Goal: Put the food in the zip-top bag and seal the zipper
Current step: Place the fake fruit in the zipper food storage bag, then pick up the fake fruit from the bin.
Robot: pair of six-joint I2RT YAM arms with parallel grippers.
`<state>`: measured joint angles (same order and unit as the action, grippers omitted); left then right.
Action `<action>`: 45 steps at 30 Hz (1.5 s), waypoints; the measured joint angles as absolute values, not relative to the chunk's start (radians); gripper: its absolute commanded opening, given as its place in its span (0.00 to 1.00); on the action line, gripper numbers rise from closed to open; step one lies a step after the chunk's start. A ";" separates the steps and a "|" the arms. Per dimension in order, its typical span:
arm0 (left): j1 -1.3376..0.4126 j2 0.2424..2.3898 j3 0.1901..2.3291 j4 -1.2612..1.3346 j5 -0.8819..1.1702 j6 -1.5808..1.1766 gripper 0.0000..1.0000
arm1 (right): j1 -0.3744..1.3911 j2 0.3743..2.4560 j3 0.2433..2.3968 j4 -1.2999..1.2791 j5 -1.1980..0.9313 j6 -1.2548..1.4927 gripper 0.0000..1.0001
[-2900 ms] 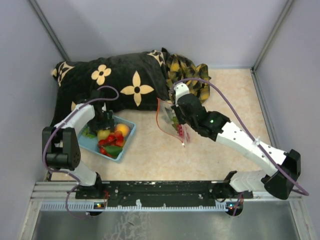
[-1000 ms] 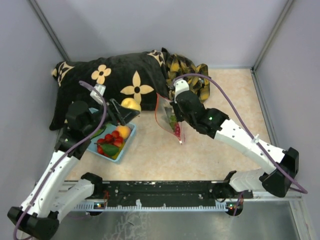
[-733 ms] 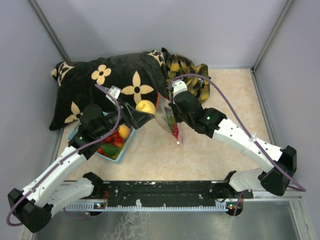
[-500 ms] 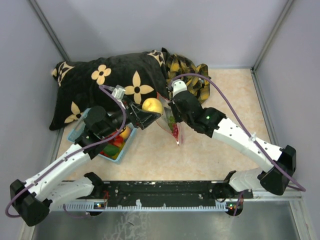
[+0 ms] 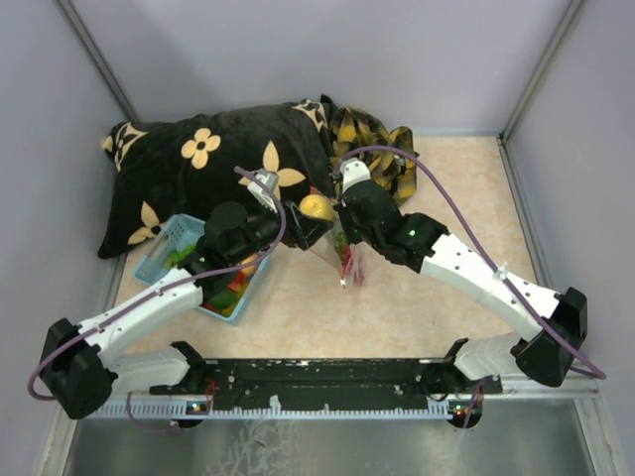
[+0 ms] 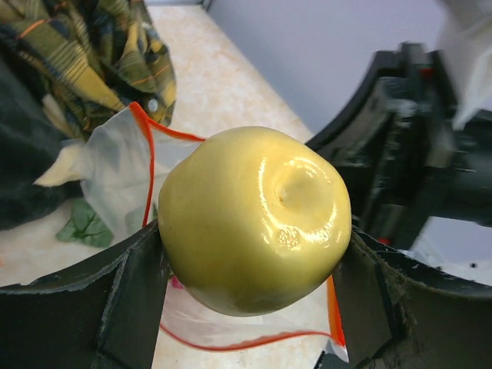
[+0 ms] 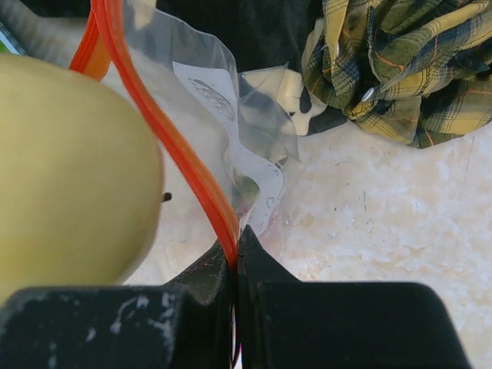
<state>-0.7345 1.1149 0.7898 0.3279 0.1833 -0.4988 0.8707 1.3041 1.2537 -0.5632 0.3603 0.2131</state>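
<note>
My left gripper (image 5: pixel 316 213) is shut on a yellow round toy fruit (image 6: pixel 257 219), also seen in the top view (image 5: pixel 317 207) and the right wrist view (image 7: pixel 69 173). It holds the fruit just above the open mouth of the clear zip-top bag (image 5: pixel 340 250). My right gripper (image 5: pixel 344 216) is shut on the bag's red-orange zipper strip (image 7: pixel 196 181) and holds the bag up. The strip rings the mouth below the fruit (image 6: pixel 231 342). Green and red food shows inside the bag (image 5: pixel 347 258). More food lies in the light-blue basket (image 5: pixel 233 288).
A black pillow with cream flowers (image 5: pixel 198 164) lies at the back left, just behind the arms. A yellow plaid cloth (image 5: pixel 382 149) is bunched behind the bag. Grey walls enclose the marbled table (image 5: pixel 456 178).
My left gripper has carried the yellow fruit from over the basket rightward to the bag's mouth. My right gripper has kept its hold on the bag, barely moving.
</note>
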 measured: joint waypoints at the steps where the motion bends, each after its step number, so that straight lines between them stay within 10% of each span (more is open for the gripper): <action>1: -0.735 1.129 0.796 0.311 0.175 -0.490 0.62 | 0.871 1.304 1.254 -0.564 0.357 0.213 0.00; 21: -0.758 1.247 0.918 0.101 0.081 -0.399 0.99 | 0.871 1.304 1.253 -0.562 0.334 0.213 0.00; 45: -0.757 1.030 1.073 -0.456 -0.204 -0.454 0.99 | 0.871 1.304 1.253 -0.550 0.326 0.214 0.00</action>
